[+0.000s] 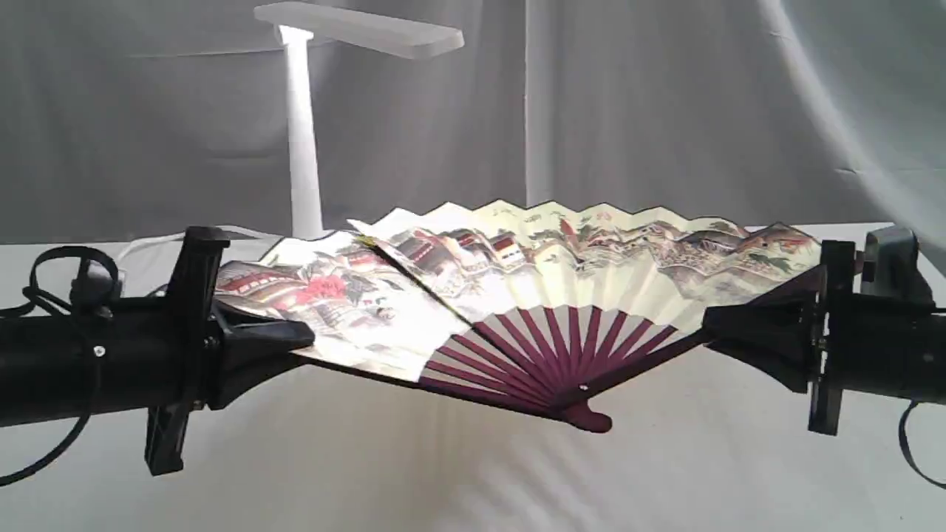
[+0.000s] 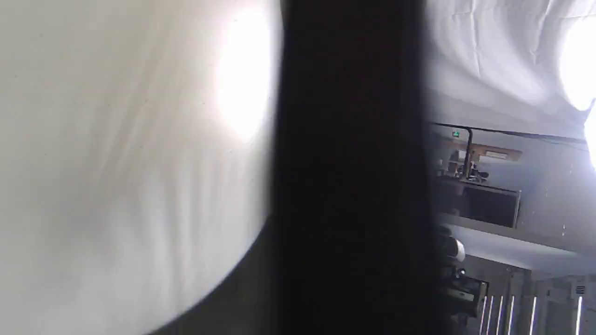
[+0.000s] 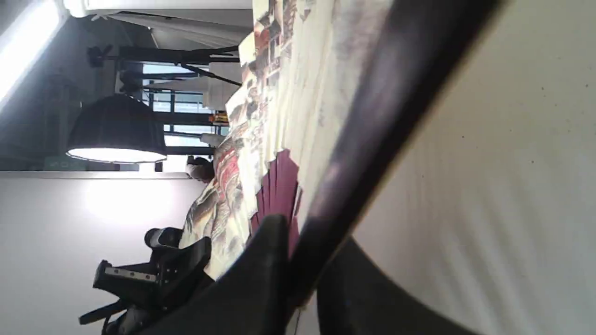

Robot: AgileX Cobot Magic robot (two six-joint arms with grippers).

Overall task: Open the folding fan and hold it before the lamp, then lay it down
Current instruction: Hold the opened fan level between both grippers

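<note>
One open fan (image 1: 591, 258) hangs before one lamp (image 1: 303, 148). Two pincers hold it: the left gripper (image 1: 304, 338) and right gripper (image 1: 711, 324) each clamp one end.

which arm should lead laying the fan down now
Probably right: the right end effector clamps the folding fan by its guard nearer the low pivot; the left end effector pinches the far outer edge.

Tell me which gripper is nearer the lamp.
Left. The left gripper clamps the folding fan close in front of the lamp; the right gripper clamps its opposite guard, across the whole spread.
</note>
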